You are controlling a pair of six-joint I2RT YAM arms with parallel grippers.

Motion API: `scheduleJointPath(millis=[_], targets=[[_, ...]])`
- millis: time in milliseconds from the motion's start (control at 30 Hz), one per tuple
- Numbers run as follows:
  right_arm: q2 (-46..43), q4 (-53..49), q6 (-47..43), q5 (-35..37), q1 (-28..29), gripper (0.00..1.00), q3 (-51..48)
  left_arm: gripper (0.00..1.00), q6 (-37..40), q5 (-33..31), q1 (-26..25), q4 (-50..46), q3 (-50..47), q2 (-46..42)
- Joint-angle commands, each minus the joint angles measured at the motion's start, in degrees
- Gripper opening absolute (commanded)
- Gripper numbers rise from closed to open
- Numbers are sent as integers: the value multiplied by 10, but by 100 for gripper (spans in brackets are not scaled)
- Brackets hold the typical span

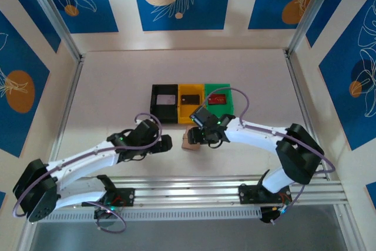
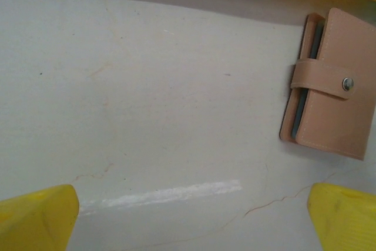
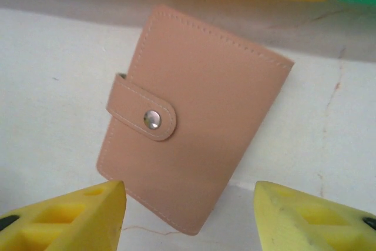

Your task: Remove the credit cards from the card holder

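The tan card holder [image 3: 194,127] lies folded flat on the table, its snap tab fastened. It sits just in front of the bins [image 1: 189,140]. My right gripper [image 3: 191,216] hovers over its near corner, open, one yellow finger on each side and neither touching it. To the holder's left [image 2: 338,104], my left gripper [image 2: 194,216] is wide open over bare table. A pale credit card [image 1: 166,99] lies in the black bin, a dark one [image 1: 189,99] in the yellow bin, and a red one [image 1: 217,99] in the green bin.
The black bin [image 1: 154,105], yellow bin [image 1: 182,114] and green bin [image 1: 229,95] stand side by side just behind the holder. Both arms reach in from the near edge and meet at the table's middle. Metal frame posts mark the table's sides.
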Motion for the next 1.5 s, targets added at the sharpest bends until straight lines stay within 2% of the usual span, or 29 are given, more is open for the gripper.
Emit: scheduleJointPath(millis=[0,333,467,667,767,967,1033,1167,1200,1233,1300,1367,1467], targets=[[-55,0,13,-18,-13,60,-15,100,13,12,-6,-20,63,50],[-181,-28,3,-48,-66,59,-64,95,71,9,-51,-78,236,234],[-241,-44,4,-49,-77,59,-87,94,57,-11,-64,-135,299,294],[-323,-70,3,-33,-79,59,-113,94,-62,23,-67,-125,311,327],[-353,-81,1,-29,-80,59,-121,95,-135,16,-74,-136,326,333],[-387,-99,-1,-25,-81,59,-126,98,-281,-24,-88,-193,370,340],[-392,-99,0,-30,-80,58,-128,98,-349,-23,-91,-217,386,350],[-396,-103,2,-35,-78,58,-129,98,-436,0,-90,-313,455,400],[-397,-106,3,-34,-78,58,-129,96,-440,10,-90,-321,472,414],[-399,-108,3,-32,-77,58,-130,88,-437,19,-90,-317,484,424],[-406,-112,5,-29,-75,57,-130,84,-455,35,-92,-324,510,447],[-413,-115,5,-29,-74,57,-131,73,-469,35,-91,-322,524,459],[-423,-122,7,-31,-71,57,-132,72,-497,27,-91,-319,528,469]])
